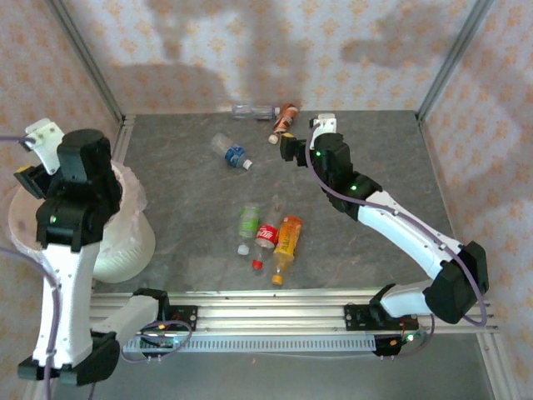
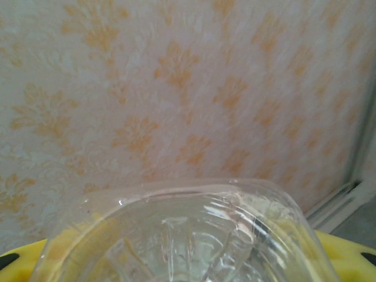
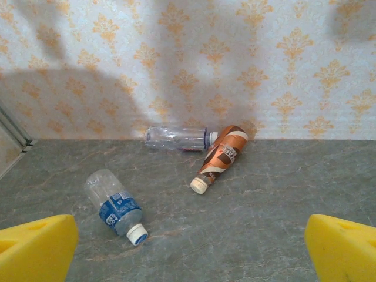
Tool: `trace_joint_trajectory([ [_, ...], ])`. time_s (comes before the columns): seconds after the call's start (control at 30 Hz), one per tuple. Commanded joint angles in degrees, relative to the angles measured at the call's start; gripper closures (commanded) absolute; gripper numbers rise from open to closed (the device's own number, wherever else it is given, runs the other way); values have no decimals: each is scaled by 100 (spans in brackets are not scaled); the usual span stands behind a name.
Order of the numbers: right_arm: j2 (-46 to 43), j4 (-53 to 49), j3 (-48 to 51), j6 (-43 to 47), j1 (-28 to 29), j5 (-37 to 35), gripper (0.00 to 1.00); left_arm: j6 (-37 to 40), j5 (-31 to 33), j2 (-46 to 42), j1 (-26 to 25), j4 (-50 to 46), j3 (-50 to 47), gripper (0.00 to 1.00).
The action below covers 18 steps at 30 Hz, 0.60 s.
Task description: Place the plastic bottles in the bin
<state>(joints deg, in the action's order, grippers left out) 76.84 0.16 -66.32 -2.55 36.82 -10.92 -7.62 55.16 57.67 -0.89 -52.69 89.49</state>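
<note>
Left gripper [image 2: 188, 267] is seen part-closed on a clear bottle [image 2: 188, 229], gripped between yellow pads [image 2: 349, 255] near the rim of the bin [image 1: 125, 250]. Right gripper [image 3: 188, 252] is shown spread wide and empty above the table [image 3: 276, 200], faced toward a blue-labelled bottle [image 3: 117, 205], a brown-labelled bottle [image 3: 220, 155] and an unlabelled bottle [image 3: 173, 138] at the far wall. Three further bottles [image 1: 266, 236] are laid together mid-table

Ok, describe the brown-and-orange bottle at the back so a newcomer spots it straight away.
Go to the far edge of the grey table, where it meets the patterned back wall. Two bottles lie there near the middle; take the brown-and-orange bottle, just right of the clear bottle. It alone wears a swirled brown-and-orange wrap, with its pale cap pointing away from the wall.
</note>
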Motion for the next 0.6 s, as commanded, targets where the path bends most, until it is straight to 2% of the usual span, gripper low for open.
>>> trace_joint_trajectory([
  [0.0,-19,126,33,-112,-15,-270,1,-82,-595,-171,543,-259,-260,50],
  [0.3,-65,48,93,-176,-42,-436,1,-239,-2056,455,2245,-655,-488,51],
  [0.43,-80,54,120,-169,-51,-479,1,-410,-2080,531,2601,-605,-751,49],
  [0.57,4,50,94,-88,-60,-461,1,-882,-2490,626,3128,-562,-849,45],
])
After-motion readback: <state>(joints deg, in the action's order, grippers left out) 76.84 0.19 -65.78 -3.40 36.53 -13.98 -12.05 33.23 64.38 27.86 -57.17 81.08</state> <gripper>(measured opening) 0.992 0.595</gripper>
